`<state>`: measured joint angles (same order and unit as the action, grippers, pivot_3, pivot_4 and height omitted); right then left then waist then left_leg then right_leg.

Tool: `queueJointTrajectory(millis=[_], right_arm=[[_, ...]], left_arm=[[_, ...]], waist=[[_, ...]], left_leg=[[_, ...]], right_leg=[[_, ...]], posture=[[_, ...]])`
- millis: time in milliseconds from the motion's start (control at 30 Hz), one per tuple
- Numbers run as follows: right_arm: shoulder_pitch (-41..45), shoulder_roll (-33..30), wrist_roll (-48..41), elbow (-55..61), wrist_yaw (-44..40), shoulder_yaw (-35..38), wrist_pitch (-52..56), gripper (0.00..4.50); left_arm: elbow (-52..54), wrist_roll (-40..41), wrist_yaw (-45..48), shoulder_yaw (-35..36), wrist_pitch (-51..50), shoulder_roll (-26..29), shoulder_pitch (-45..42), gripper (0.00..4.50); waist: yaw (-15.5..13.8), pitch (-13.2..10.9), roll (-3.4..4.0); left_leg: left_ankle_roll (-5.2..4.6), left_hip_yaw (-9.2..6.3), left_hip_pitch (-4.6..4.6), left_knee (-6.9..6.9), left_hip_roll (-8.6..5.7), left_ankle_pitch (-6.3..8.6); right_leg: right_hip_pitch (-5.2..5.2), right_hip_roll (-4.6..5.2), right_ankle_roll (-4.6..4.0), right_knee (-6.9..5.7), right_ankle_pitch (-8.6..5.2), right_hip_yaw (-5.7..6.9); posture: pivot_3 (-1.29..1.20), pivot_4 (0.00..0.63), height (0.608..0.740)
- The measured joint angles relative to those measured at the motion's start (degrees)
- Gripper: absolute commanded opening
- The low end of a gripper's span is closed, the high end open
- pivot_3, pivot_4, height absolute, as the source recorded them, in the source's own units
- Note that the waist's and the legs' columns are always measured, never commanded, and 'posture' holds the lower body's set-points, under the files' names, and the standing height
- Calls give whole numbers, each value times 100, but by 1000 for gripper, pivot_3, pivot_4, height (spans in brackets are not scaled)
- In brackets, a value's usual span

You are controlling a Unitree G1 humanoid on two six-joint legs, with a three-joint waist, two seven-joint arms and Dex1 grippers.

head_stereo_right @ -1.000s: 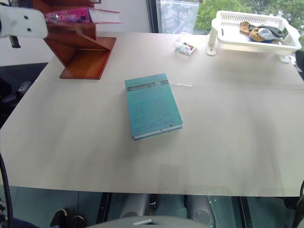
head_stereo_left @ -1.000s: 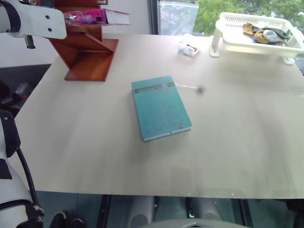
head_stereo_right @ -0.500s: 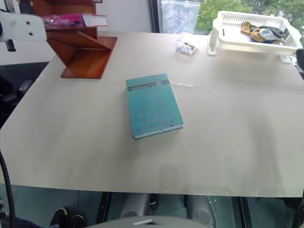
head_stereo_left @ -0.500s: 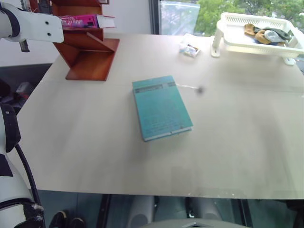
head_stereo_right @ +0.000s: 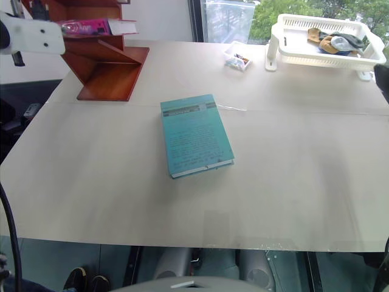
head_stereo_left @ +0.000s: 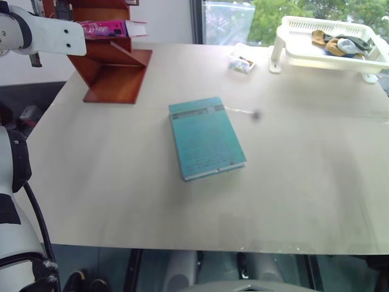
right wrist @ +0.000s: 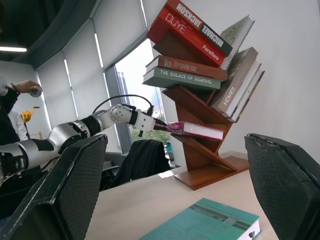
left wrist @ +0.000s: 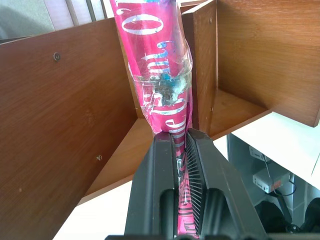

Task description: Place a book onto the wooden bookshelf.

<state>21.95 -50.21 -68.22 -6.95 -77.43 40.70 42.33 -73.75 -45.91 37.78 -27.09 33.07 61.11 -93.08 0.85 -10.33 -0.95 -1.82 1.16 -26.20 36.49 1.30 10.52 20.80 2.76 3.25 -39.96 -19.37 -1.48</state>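
Beige counter (head_stereo_left: 292,182) fills most of the head views. Wooden bookshelf (head_stereo_left: 115,67) stands at its far left corner, reddish-brown w/ zigzag panels; in the right wrist view the upper ledges (right wrist: 197,65) carry more books, some flat, some leaning. White plastic basket (head_stereo_left: 331,52) sits at far right corner on short legs, w/ brown and grey cloth items inside. Teal-green book (head_stereo_left: 205,137) lies flat near counter centre, apart from everything else.

Pink book (head_stereo_left: 112,28) lies flat on a low ledge of the bookshelf, page edge toward counter centre, spine end toward the left arm. In the left wrist view its glossy cover (left wrist: 157,65) runs between shelf panels, w/ white lettering and a clear wrap band.

Left end effector (left wrist: 181,165) is at the book's near end: the two black fingers are narrow, almost together, w/ the pink cover edge between them, so gripping the book.

Right end effector (right wrist: 185,200) stands wide, nothing between the fingers, pointing across the counter toward the bookshelf.

Small clear packet (head_stereo_left: 242,61) lies just left of the basket.
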Motion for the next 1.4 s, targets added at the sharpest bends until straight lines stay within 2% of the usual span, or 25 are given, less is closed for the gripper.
queueJointTrajectory(millis=[133, 167, 200, 267, 467, 533, 633, 667, 700, 733, 767, 800, 833, 867, 900, 933, 967, 1000, 1067, 1167, 1233, 1400], right_arm=[[0, 1, 0, 0, 44, 0, -3, 4500], [3, 2, 0, -1, 55, 0, -5, 4500], [11, 6, 0, -2, 74, 0, -7, 4500], [26, 21, 4, -4, 99, 0, -14, 4500], [19, 108, 23, -4, 153, 0, -21, 4500], [-31, 107, 23, 1, 155, 14, -20, 4500], [-133, 102, 27, 12, 158, 32, -17, 4500], [-225, 102, 27, 32, 158, 45, -10, 4500], [-241, 102, 27, 33, 158, 45, -8, 4500], [-319, 98, 30, 50, 158, 53, -3, 4500], [-457, 92, 54, 93, 156, 73, -1, 4500], [-538, 55, 87, 136, 147, 73, -3, 4500], [-741, -76, 211, 208, 96, 73, -14, 4500], [-775, -97, 245, 207, 85, 78, -15, 4500], [-957, -214, 414, 302, 8, 71, -77, 4500], [-1030, -250, 471, 310, -11, 72, -102, 4500], [-1137, -291, 675, 330, -38, 42, -234, 4500], [-1190, -292, 1007, 299, 22, -1, -508, 4500], [-1258, -331, 1631, 124, 91, -196, -1064, 4500], [-1680, -383, 2428, -176, 22, -532, -1724, 4500], [-2152, -395, 3060, -450, -126, -822, -2298, 4500], [-2830, -485, 3810, -854, -289, -939, -3119, 4500]], left_arm=[[-2, -9, 16, -8, -126, 9, -7, 3030], [-2, -21, 13, -32, -188, 16, -7, 3270], [-3, -48, 6, -51, -258, 26, -8, 3879], [-3, -110, -5, -62, -316, 49, -7, 4465], [-3, -118, -5, -51, -377, 194, -7, 4465], [-4, 103, 109, 108, -318, 218, 1, 4465], [4, 1082, 815, 900, -178, 112, 46, 4465], [78, 1763, 1373, 1399, -199, -13, 172, 4465], [89, 1864, 1456, 1468, -200, -36, 192, 4465], [204, 2390, 1959, 1815, -306, -148, 363, 4465], [420, 3087, 2698, 2243, -626, -287, 663, 4465], [684, 3450, 3060, 2457, -926, -325, 917, 4465], [1469, 4146, 3672, 2821, -1619, -338, 1658, 4465], [1557, 4240, 3770, 2857, -1730, -341, 1777, 4465], [2685, 4844, 4148, 3155, -2644, -298, 2889, 4465], [2948, 5006, 4244, 3188, -2889, -306, 3181, 4465], [3781, 5405, 4304, 3389, -3679, -333, 4062, 4465], [4606, 5779, 4241, 3587, -4380, -445, 4890, 4465], [5618, 6094, 3895, 3728, -5179, -680, 5981, 4465], [6265, 6337, 3371, 3902, -5906, -925, 6918, 4465], [6444, 6424, 3032, 4065, -6111, -1073, 7453, 4465], [6583, 6428, 2720, 4235, -6004, -1189, 8341, 4465]], waist=[[-1, 0, 0], [-1, 0, 0], [-1, 0, 0], [-1, 0, 0], [-1, 0, 0], [-3, 0, 0], [-30, 0, -1], [-42, 1, -1], [-46, 1, -1], [-41, 2, 1], [-18, 2, 2], [-6, 3, 3], [40, 11, 18], [46, 11, 18], [111, 16, 27], [132, 17, 30], [152, 16, 28], [186, 16, 27], [188, 15, 25], [123, 14, 19], [69, 17, 19], [10, 17, 19]], left_leg=[[0, 0, 0, 1, 0, 0], [0, 0, 0, 2, 0, 0], [0, 0, 0, 2, 0, 0], [0, 0, 0, 3, 0, 0], [0, 0, 0, 3, 0, 0], [0, -2, 0, 3, 1, 0], [0, -3, -3, 10, 1, 0], [1, -5, -2, 13, 1, -1], [1, -4, -2, 15, 1, -1], [1, -4, -4, 20, 1, -1], [1, -7, -5, 29, 2, -1], [1, -6, -4, 29, 3, -1], [4, 3, 5, 30, 6, -3], [5, 3, 7, 31, 6, -3], [4, 3, 8, 33, 14, -3], [5, 7, 19, 34, 12, -3], [3, 9, 25, 36, 16, -2], [1, 9, 28, 40, 23, -1], [0, 12, 38, 51, 24, 0], [1, -1, 50, 75, 30, -1], [1, 0, 61, 81, 27, -1], [0, 6, 78, 78, 23, 1]], right_leg=[[0, 0, 0, -1, 0, 0], [0, 0, 0, -2, 0, 0], [0, 0, 0, -2, 0, 0], [0, 0, 0, -3, 0, 0], [0, 0, 0, -3, 0, 0], [0, 0, 0, -3, 0, 2], [-2, 3, 0, -3, 0, 8], [-6, 5, 0, -4, 0, 10], [-6, 5, 0, -6, 0, 12], [-6, 4, 0, -9, 0, 13], [-5, 2, 0, -16, 0, 13], [-5, 2, 0, -22, 0, 9], [-5, 3, -1, -31, 0, -5], [-5, 3, -1, -37, -1, -6], [-5, -1, 0, -34, -1, -12], [-10, 2, 0, -49, -3, -15], [-14, -1, 2, -51, -4, -17], [-11, -4, 1, -60, -4, -22], [-12, -5, 2, -76, -4, -27], [-35, -11, 2, -95, -3, -12], [-48, -9, 2, -93, -3, -10], [-70, 2, 3, -77, -2, -14]], posture=[[0, 150, 740], [0, 150, 740], [0, 150, 740], [0, 150, 740], [0, 150, 740], [0, 150, 740], [0, 150, 740], [0, 150, 740], [0, 150, 740], [0, 150, 740], [0, 150, 740], [0, 150, 740], [0, 150, 740], [0, 150, 740], [0, 150, 740], [0, 150, 740], [0, 150, 740], [0, 150, 740], [0, 150, 740], [0, 150, 740], [0, 150, 740], [0, 150, 740]])
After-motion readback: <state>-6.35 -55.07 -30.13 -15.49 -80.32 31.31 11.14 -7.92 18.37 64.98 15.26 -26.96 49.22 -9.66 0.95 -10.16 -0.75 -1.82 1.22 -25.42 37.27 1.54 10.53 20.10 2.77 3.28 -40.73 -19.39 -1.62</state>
